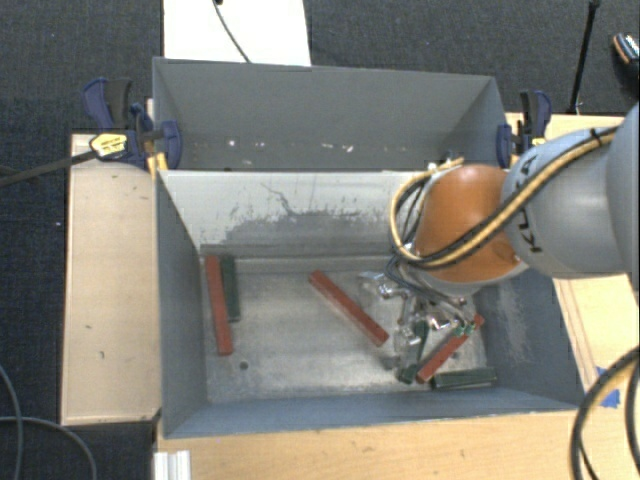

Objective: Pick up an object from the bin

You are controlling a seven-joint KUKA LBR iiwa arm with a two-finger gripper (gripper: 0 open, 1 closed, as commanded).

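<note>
Grey bin (pixel 190 298), arm (pixel 590 218) in from right. Claw (pixel 412 336) low in the bin's lower-right corner, over a small heap: red stick (pixel 445 356) crossed with dark green stick (pixel 465 378). Released or clenched: cannot tell. Longer red stick (pixel 348 308) just beside. Risk: overlapped sticks, so likely to snag two, or pinch one end and lose it pivoting.

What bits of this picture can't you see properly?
1. Camera view: the gripper covers part of the heap of red and dark green sticks in the grey metal bin's right corner; their number is unclear.
2. Camera view: the orange wrist cover hides the floor beneath it.
</note>
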